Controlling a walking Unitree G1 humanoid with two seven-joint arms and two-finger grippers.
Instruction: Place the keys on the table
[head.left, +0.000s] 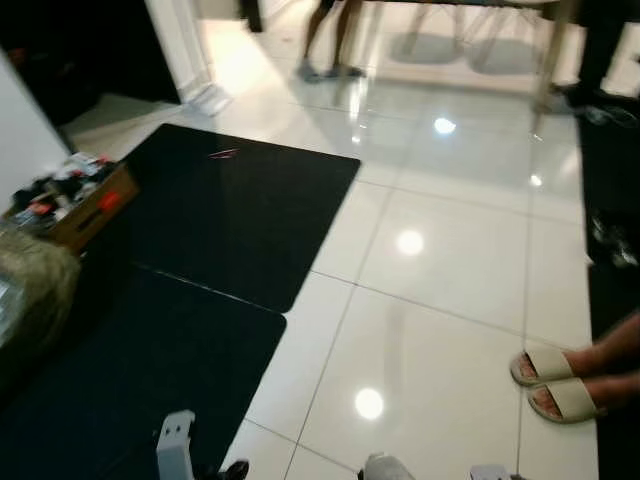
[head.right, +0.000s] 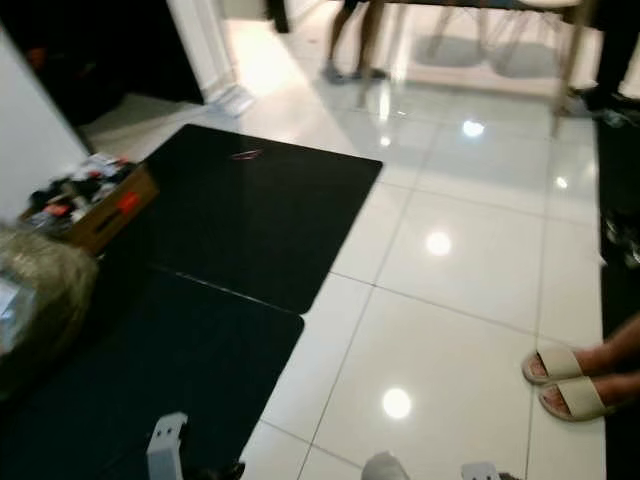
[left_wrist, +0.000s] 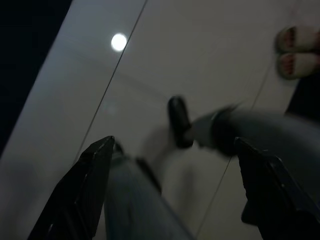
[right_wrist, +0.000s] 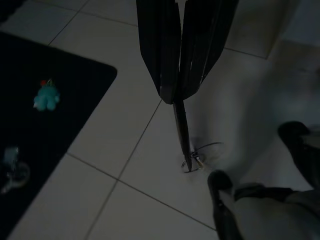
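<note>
In the right wrist view my right gripper (right_wrist: 176, 96) hangs over the white floor tiles, shut on the keys. A thin dark strap drops from its fingertips to a key ring (right_wrist: 190, 162) well above the tiles. My left gripper (left_wrist: 175, 145) is open in the left wrist view, its two black fingers (left_wrist: 87, 185) wide apart with nothing between them and my own legs below. The table (head.left: 556, 40) stands far ahead across the room, with only its legs and some chair legs in view at the top.
Two black mats (head.left: 230, 210) cover the floor on the left. Beside them are a cardboard box (head.left: 85, 205) of small items and a wrapped bundle (head.left: 30, 290). A person's sandalled feet (head.left: 560, 382) stand at the right. A teal toy (right_wrist: 46, 97) lies on a mat.
</note>
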